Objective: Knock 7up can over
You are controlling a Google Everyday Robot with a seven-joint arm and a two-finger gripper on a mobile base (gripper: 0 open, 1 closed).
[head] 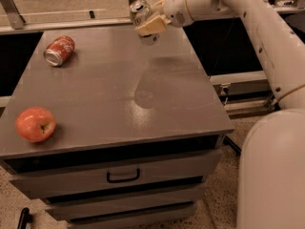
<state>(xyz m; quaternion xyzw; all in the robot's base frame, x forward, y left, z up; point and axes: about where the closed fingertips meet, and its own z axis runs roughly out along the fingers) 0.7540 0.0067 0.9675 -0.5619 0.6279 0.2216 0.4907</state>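
1. The gripper (148,27) is hovering over the far edge of the counter (143,94), a little right of that edge's middle. It is sitting at the end of the white arm (257,27), which is reaching in from beyond the right edge.
2. Its jaws are clamping the 7up can (139,11), pressing on the can's lower body from either side and standing only as wide apart as the can itself.
3. The 7up can is leaning in that grip, with its silver top tipping toward the far left corner and its base pointing down at the counter by the far edge. The base is hanging clear above the counter.
4. An orange-red soda can (59,50) is lying on its side near the far left corner, well apart from the gripper.
5. A red apple (35,124) is sitting near the front left corner, just beside the left edge.
6. A drawer with a dark handle (123,176) is showing below the front edge.
7. The robot's white base (271,175) is standing off the front right corner.
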